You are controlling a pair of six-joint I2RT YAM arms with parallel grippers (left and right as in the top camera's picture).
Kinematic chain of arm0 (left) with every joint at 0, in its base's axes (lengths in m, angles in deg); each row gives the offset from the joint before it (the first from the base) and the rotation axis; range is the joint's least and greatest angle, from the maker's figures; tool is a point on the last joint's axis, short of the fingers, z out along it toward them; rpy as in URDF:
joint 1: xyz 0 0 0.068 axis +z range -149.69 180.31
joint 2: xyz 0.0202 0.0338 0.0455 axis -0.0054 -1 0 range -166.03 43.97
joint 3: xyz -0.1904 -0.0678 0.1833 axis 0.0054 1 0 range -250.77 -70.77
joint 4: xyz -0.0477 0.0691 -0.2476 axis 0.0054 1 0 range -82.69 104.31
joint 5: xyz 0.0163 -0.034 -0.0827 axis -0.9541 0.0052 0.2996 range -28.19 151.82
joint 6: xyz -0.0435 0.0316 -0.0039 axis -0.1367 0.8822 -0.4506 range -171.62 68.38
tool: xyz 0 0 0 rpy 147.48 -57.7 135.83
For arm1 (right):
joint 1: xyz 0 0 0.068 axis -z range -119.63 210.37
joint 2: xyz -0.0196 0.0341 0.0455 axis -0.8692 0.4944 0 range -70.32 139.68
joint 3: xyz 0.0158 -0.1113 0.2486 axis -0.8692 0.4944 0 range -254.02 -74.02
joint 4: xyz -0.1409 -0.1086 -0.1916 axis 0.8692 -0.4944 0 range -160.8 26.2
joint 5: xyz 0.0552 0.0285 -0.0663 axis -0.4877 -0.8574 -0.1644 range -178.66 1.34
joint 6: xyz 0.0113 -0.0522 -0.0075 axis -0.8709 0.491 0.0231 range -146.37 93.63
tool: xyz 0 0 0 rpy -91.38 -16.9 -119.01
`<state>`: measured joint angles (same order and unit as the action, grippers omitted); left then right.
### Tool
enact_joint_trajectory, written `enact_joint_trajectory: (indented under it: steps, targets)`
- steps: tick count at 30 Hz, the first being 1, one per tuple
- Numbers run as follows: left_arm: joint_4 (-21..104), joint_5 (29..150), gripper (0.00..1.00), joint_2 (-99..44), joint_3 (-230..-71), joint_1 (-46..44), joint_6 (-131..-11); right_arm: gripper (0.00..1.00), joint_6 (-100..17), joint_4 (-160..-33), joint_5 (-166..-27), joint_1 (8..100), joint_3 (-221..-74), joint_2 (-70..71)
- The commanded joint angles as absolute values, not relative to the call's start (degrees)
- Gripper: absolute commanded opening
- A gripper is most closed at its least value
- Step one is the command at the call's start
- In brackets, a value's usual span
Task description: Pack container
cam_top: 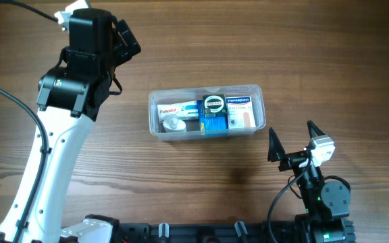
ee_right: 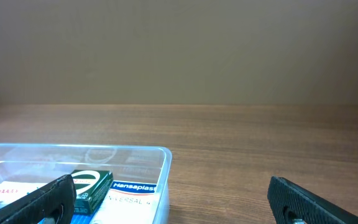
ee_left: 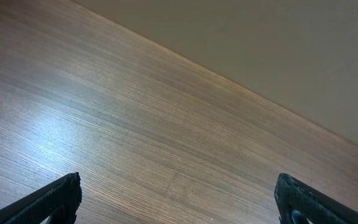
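Container: clear tub (cam_top: 152, 118) standing on the wooden table (cam_top: 329, 54) near its middle, long side running left to right.
Contents, left end: white-and-red box (cam_top: 169, 108) lying flat, with a small white round item (cam_top: 175, 123) on its near side; what the item is cannot be told.
Contents, middle: dark green box (cam_top: 213, 104) with a white oval mark, and a blue box (cam_top: 213, 125) on its near side.
Contents, right end: blue-and-white Hansaplast box (cam_top: 239, 108) close to the right end wall.
Left gripper: (cam_top: 125, 42) raised over bare table, far and left of the container and well apart from it. Jaws spread wide, nothing between them; the left wrist view shows only wood grain between the fingertips (ee_left: 61, 193).
Right gripper: (cam_top: 290, 128) just right of the container's near right corner, not touching it. Jaws spread wide and holding nothing.
Right wrist view: container rim (ee_right: 73, 148) lies ahead on the left, with the dark green box (ee_right: 92, 186) and Hansaplast box (ee_right: 132, 186) visible through the wall.
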<state>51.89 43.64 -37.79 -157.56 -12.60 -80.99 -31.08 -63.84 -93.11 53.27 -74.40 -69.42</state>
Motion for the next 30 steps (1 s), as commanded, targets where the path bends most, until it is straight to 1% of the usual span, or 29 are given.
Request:
enact_joint_trajectory:
  steps: [1,6,9,13,16,17,19,20,22,23,24,26,28,30]
  targets:
    - [51.8,42.9,1.00,-37.7,-157.9,-12.3,-80.1,1.00,-30.9,-63.7,-92.3,52.9,-74.3,-69.2]
    - [51.8,42.6,1.00,-37.6,-157.8,-12.3,-80.0,1.00,-30.9,-63.7,-92.3,52.9,-74.3,-69.2]
    - [51.8,41.1,1.00,-34.1,-155.2,-11.6,-78.4,1.00,-30.9,-63.7,-92.3,52.9,-74.3,-69.2]
    - [51.9,41.2,1.00,-24.7,-146.2,-11.6,-78.4,1.00,-30.9,-63.7,-92.3,52.9,-74.3,-69.2]
    - [51.7,43.4,1.00,-14.8,-134.8,-11.6,-79.1,1.00,-30.9,-63.7,-92.3,52.9,-74.3,-69.2]
    - [50.7,45.8,1.00,-10.0,-128.4,-11.6,-79.1,1.00,-30.9,-63.7,-92.3,52.9,-74.3,-69.2]
    - [46.3,47.8,1.00,-2.5,-118.3,-11.6,-79.1,1.00,-30.9,-63.7,-92.3,52.9,-74.3,-69.2]
    - [41.4,49.0,1.00,3.8,-109.9,-11.6,-79.1,1.00,-30.9,-63.7,-92.3,52.9,-74.3,-69.2]
    - [33.4,49.7,1.00,12.5,-99.2,-11.6,-79.0,1.00,-30.9,-63.7,-92.3,52.9,-74.3,-69.2]
    - [25.7,49.8,1.00,20.5,-90.4,-11.6,-79.0,1.00,-30.9,-63.7,-92.3,52.9,-74.3,-69.2]
    - [21.1,49.7,1.00,25.7,-85.3,-11.6,-79.0,1.00,-30.9,-63.7,-92.3,52.9,-74.3,-69.2]
    - [16.8,49.6,1.00,31.3,-80.1,-11.4,-78.8,1.00,-30.9,-63.7,-92.3,52.9,-74.3,-69.2]
    - [15.5,49.6,1.00,35.3,-76.9,-11.4,-78.4,1.00,-30.9,-63.7,-92.3,52.9,-74.3,-69.2]
    - [15.2,50.4,1.00,37.1,-75.5,-11.4,-74.1,1.00,-30.9,-63.7,-92.3,52.9,-74.3,-69.2]
